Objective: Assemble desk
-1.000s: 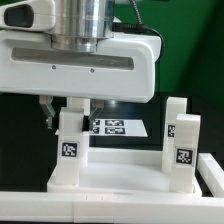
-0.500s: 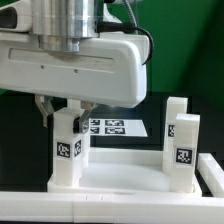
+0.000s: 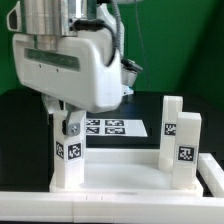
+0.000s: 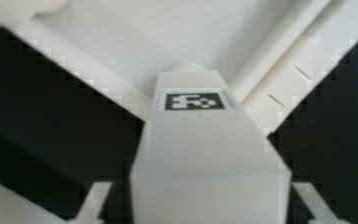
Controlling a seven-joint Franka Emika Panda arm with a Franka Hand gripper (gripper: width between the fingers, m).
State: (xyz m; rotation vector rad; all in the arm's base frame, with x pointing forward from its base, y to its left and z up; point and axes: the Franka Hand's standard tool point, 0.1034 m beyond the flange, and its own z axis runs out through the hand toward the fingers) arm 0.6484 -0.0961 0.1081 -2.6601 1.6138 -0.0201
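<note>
Three short square white plastic legs show above the large rimmed white plastic tabletop (image 3: 120, 180), which lies just behind the white rail nearest the exterior camera and which I take as my landmark. On its corner toward the exterior view's left stands the leg (image 3: 69, 150) I am working on, upright, its black-and-white tag facing the camera. My two-finger gripper (image 3: 68, 125) straddles its upper end, and in the wrist view the leg (image 4: 197, 150) fills the gap between my fingertips (image 4: 98, 200); I judge the jaws closed on it, though the actual pad contact is hidden.

At the tabletop's side toward the exterior view's right, two more tagged legs (image 3: 183, 145) stand upright, one behind the other. Beyond the tabletop, on the black table, lies the flat white marker board (image 3: 112, 127).

As I judge it, this rigid moulded plastic is light and stiff, not fragile, but smooth, so it could slip or twist in my grip. Flat opposite faces near the top of the leg are the right hold, clear of the socket end. I cannot tell whether the leg is fully seated.
</note>
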